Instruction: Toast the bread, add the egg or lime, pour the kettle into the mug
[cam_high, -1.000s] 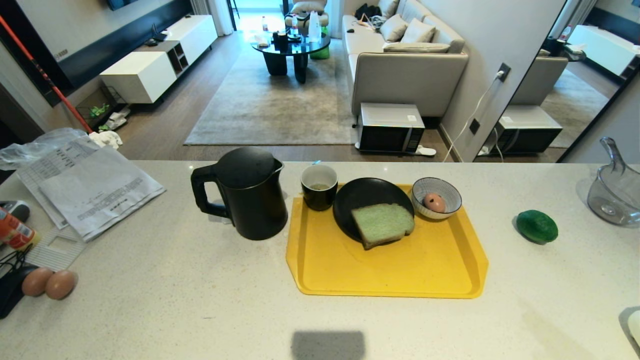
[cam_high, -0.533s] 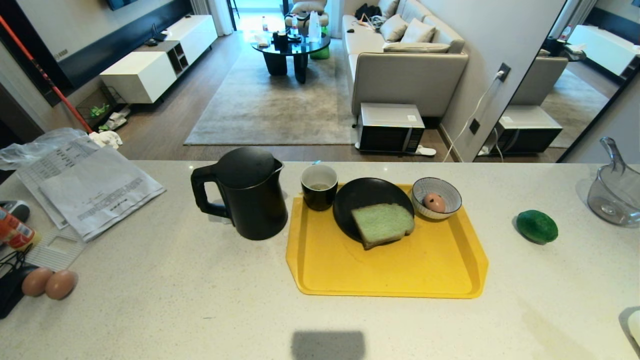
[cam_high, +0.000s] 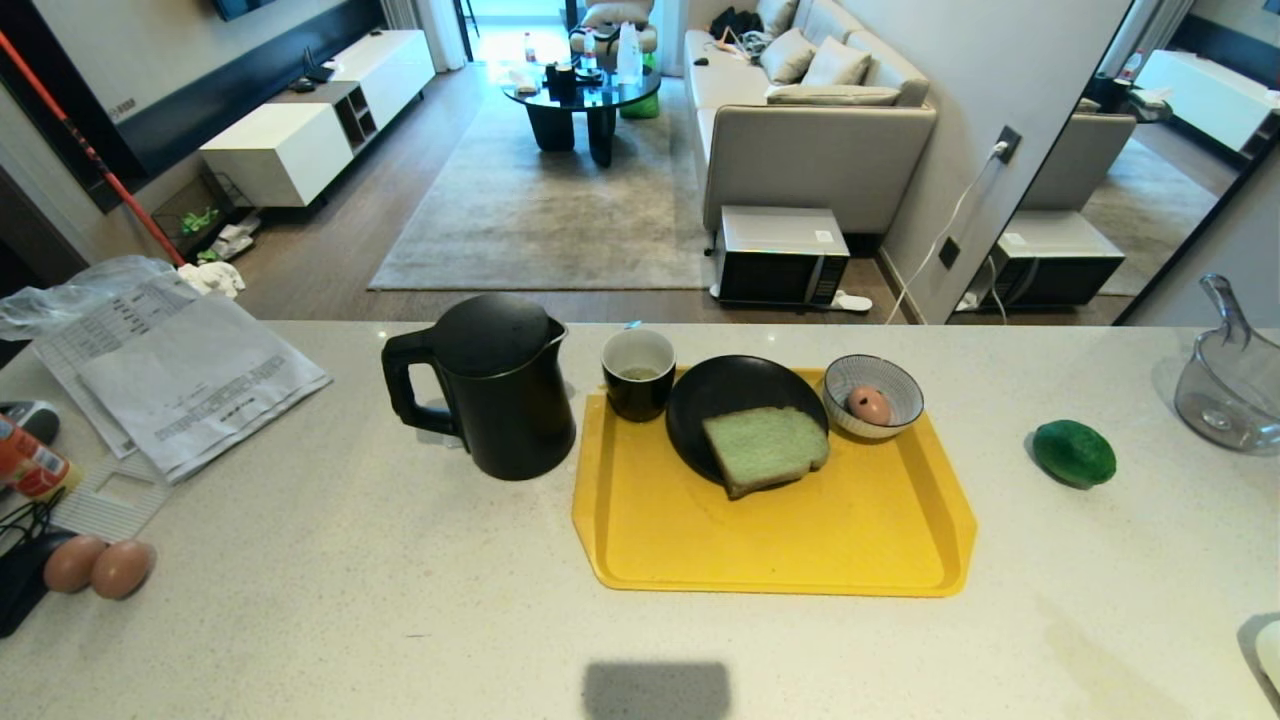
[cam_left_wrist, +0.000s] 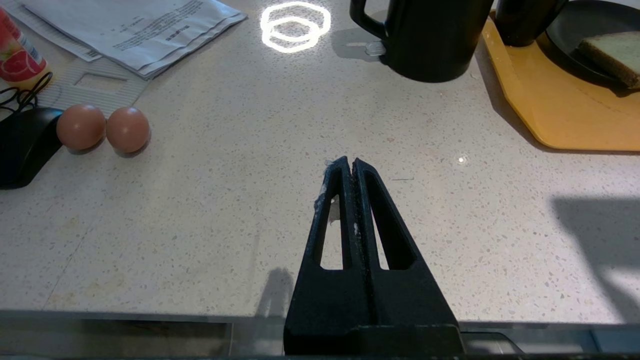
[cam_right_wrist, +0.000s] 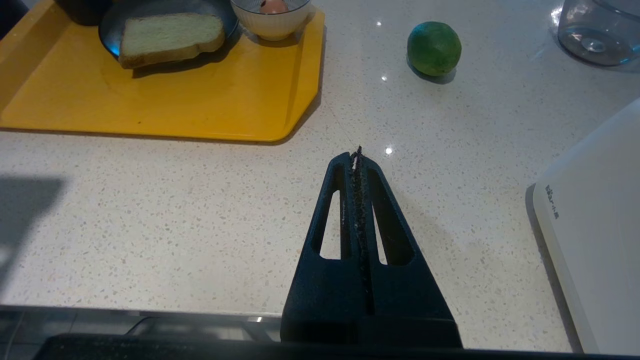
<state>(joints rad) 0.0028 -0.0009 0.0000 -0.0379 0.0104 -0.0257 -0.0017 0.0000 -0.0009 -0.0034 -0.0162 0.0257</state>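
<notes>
Head view: speckled pale stone desk (cam_high: 330, 600) with a flat yellow plastic tray (cam_high: 780, 545) near its middle; neither arm shows here.
Kettle: tall dark grey-black cylindrical kettle (cam_high: 505, 385) with domed lid, upright on the desk just left of the tray, loop handle turned to the left.
Mug: small round mug, black outside and white inside (cam_high: 638, 373), upright at the tray's far left corner, between the kettle and the plate.
Bread: square-ish pale green slice with a thin brown crust (cam_high: 765, 448), lying flat on a round black plate (cam_high: 725, 390) on the tray, its near edge overhanging the plate rim.
Egg: small tan-pink egg (cam_high: 869, 405) inside a blue-and-white striped bowl (cam_high: 895, 385) at the tray's far right corner, touching the plate's right side.
Lime: dark green oval bumpy fruit (cam_high: 1074, 452) on the bare desk, right of the tray and apart from it.
Left hand: black two-fingered left hand (cam_left_wrist: 348, 165), fingers pressed together and holding nothing, low over the near desk edge, well short of the kettle.
Right hand: black two-fingered right hand (cam_right_wrist: 354, 157), fingers together and empty, over the near desk edge, between the tray's near right corner and a white board (cam_right_wrist: 595, 220).
Other things: two brown eggs (cam_high: 98, 566) side by side at the desk's left edge; printed papers (cam_high: 180, 375) at far left; clear glass jug (cam_high: 1228, 385) at far right.
</notes>
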